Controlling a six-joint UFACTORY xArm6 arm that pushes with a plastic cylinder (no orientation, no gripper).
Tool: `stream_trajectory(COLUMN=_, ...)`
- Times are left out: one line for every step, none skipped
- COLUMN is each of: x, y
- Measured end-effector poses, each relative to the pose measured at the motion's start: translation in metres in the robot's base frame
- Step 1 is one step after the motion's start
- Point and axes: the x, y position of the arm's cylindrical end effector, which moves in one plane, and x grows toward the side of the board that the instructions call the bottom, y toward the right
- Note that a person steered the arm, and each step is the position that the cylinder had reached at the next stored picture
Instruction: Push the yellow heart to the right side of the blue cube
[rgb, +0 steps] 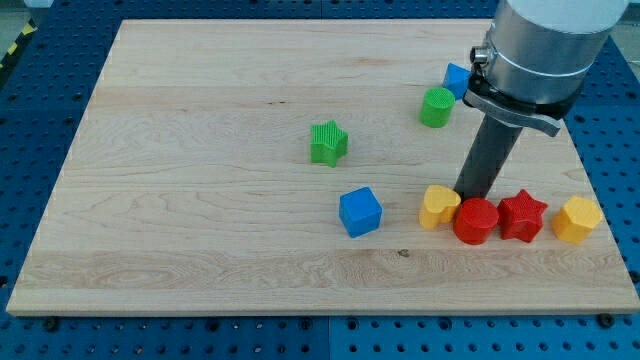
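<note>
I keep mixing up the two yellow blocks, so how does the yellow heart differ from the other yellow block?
The yellow heart is notched on top and touches the red cylinder; the yellow block looks faceted and sits farthest toward the view's right. My tip is beside the heart, far from the block. Both share colour and row.
</note>
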Motion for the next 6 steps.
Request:
stream_trajectory(x=0.000, y=-0.008)
stream_trajectory(x=0.000, y=-0.030)
stream_trajectory(x=0.000, y=-0.043)
stream_trajectory(x=-0.013, y=-0.044)
stream_trajectory(x=-0.036, y=-0.052)
stream_trajectory(x=-0.036, y=-0.086)
